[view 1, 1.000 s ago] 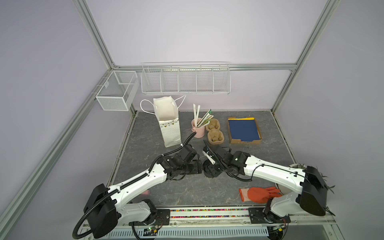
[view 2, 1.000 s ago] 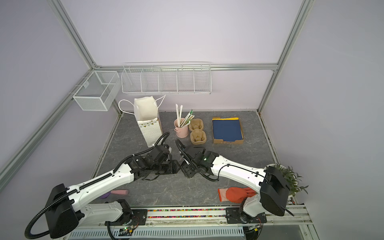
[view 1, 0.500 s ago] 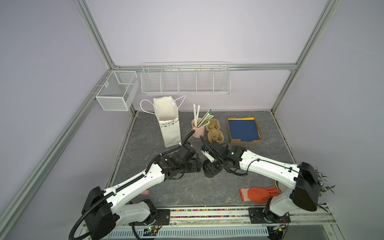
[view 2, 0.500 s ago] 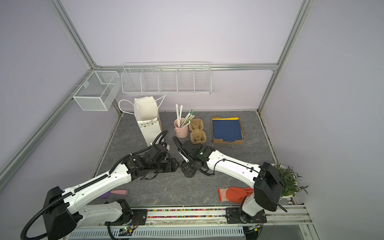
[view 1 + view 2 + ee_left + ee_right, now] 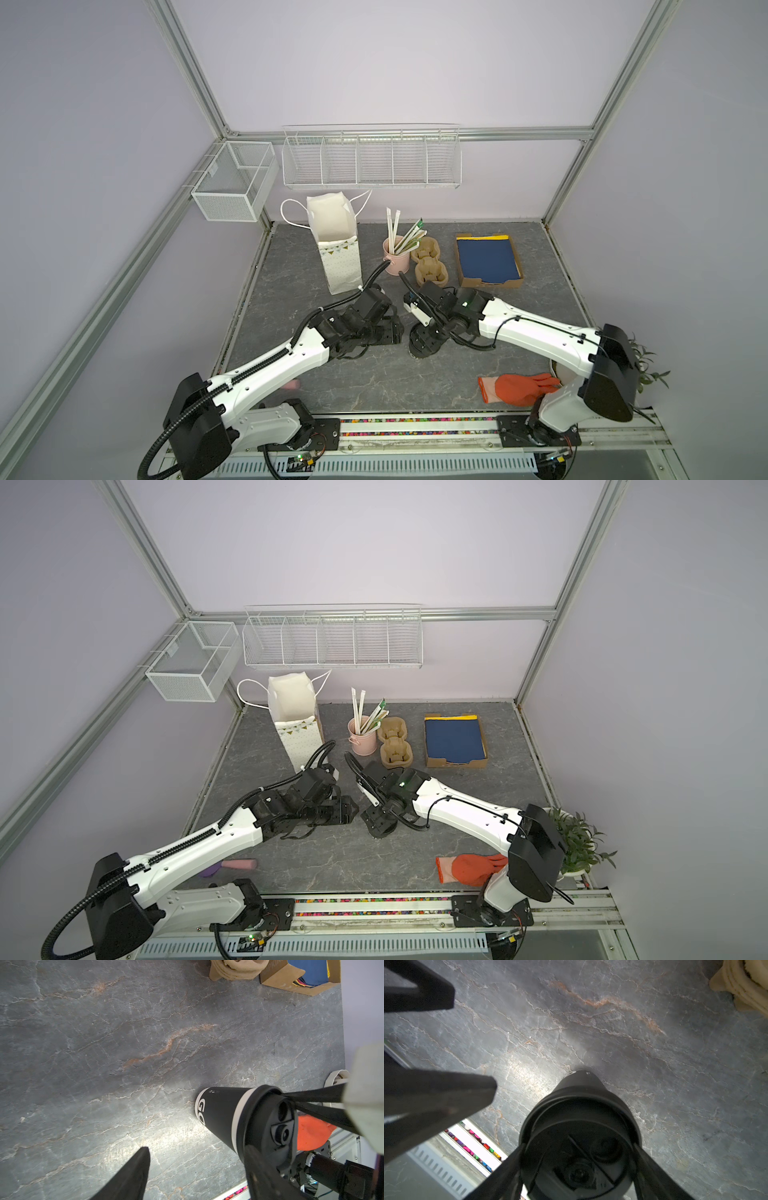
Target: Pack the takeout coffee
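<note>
Against both top views of a second ago, my right arm has swung its shoulder housing inward and drawn its wrist slightly toward the back of the table [image 5: 104, 1043]. The left gripper has risen slightly, and the takeout coffee [image 5: 222, 1115] sits where it was.

The cup is black paper with a white band just under the rim. It has white lettering low on its wall, "GO" readable, and its round black lid [image 5: 270, 1126] is seated on top. It stands upright, long axis vertical, narrow base on the grey stone-pattern surface and lid up. It is near the middle of the table, in front of the brown pulp carriers [image 5: 430, 266] and between my two grippers.

The right gripper [image 5: 579, 1147] hangs over it from above, a finger down each side of the lid. I cannot tell whether they press the rim or stand just clear. The left gripper [image 5: 196, 1148] hangs beside the cup, jaws spread wide with nothing between them. In the right wrist view its tips stand apart from the cup
</note>
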